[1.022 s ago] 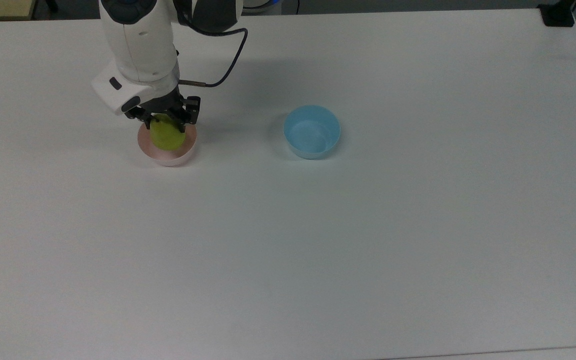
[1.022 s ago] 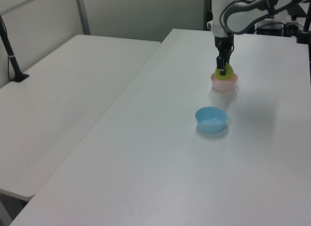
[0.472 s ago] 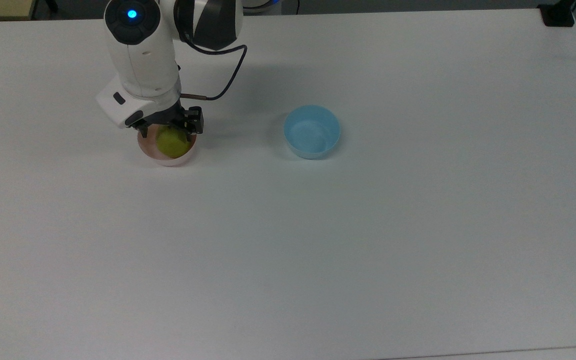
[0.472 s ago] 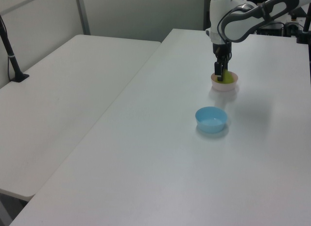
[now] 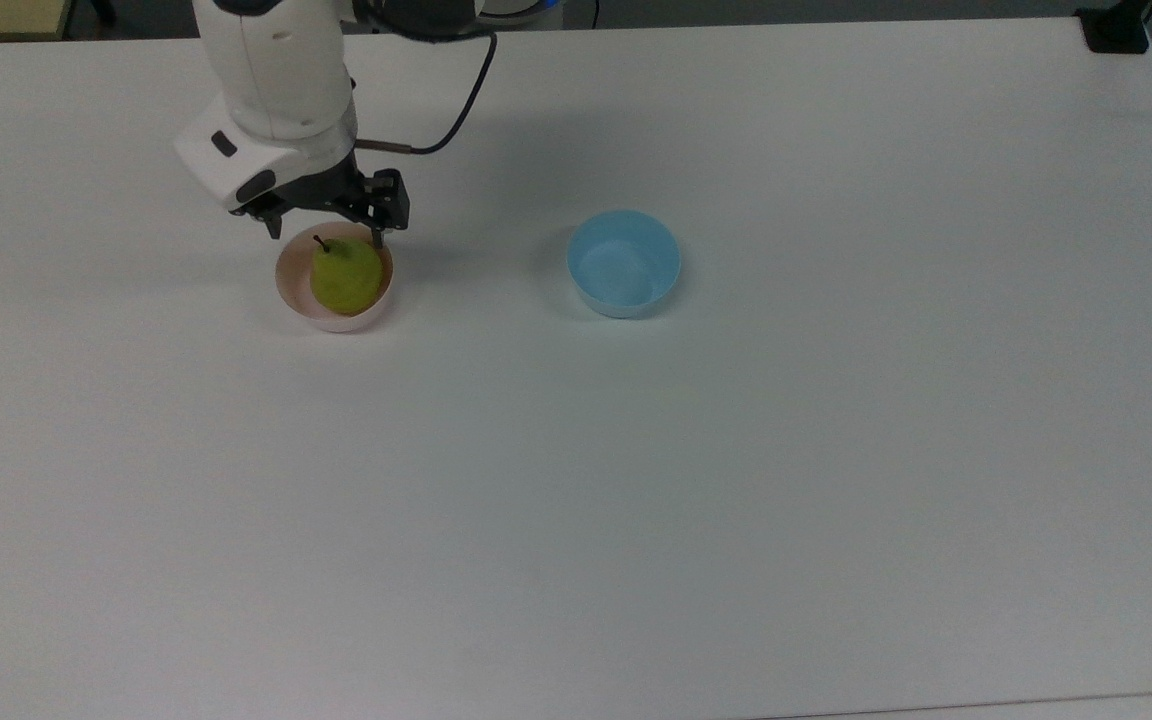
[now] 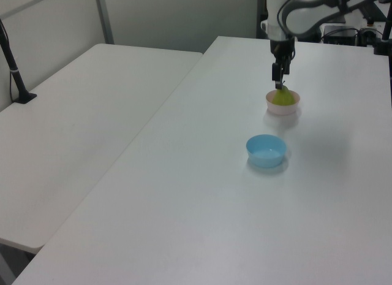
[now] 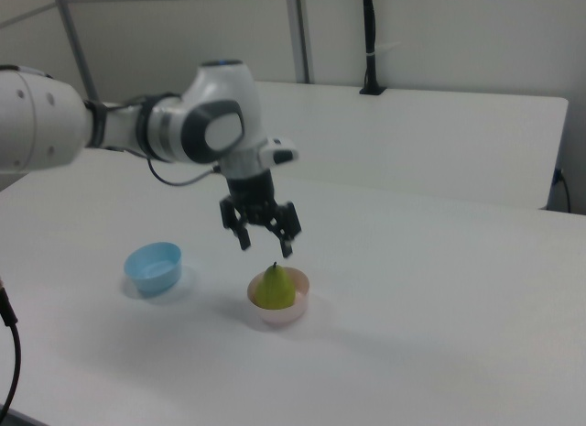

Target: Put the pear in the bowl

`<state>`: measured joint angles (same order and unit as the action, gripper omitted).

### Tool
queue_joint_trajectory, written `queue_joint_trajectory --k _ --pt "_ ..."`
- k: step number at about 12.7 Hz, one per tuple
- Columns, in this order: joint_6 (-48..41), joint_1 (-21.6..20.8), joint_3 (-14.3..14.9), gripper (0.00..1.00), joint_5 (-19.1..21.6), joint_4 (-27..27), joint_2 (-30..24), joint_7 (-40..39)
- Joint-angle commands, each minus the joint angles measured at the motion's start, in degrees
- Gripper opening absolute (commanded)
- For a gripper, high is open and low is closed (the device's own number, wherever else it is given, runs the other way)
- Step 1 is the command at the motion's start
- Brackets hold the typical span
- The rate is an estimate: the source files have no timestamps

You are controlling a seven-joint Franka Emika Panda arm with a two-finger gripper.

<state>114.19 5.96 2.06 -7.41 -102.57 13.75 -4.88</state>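
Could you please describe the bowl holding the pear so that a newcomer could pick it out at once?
On the large white table, look beneath the robot's open tool. There sits a small round pale pink plastic bowl holding a yellow-green pear. The other bowl, a light blue plastic bowl, is empty.

Legible text, labels, brands, numbers, signs: none. Arm housing, both bowls, pear and table surfaces carry no readable marking in any view.

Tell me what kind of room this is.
Probably a robotics lab or test room: bare white tables pushed together, a table-mounted arm with its open tool above a pear in a bowl, and clamp-on black poles.
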Motion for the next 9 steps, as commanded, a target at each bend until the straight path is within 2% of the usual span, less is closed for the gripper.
queue_joint_trajectory --k 1,3,5,7,9 --pt "-7.12 -5.25 -0.04 1.00 0.12 4.90 -2.75 5.38" --pt "-9.94 -9.28 -0.12 1.00 0.29 6.24 -6.08 8.65" --pt "-12.48 -10.96 -0.04 1.00 1.08 6.24 -8.98 9.45" --pt "-14.42 -11.59 0.22 1.00 3.53 6.76 -12.50 9.36" --pt "-19.16 -11.59 -0.04 1.00 3.63 7.90 -13.31 9.27"
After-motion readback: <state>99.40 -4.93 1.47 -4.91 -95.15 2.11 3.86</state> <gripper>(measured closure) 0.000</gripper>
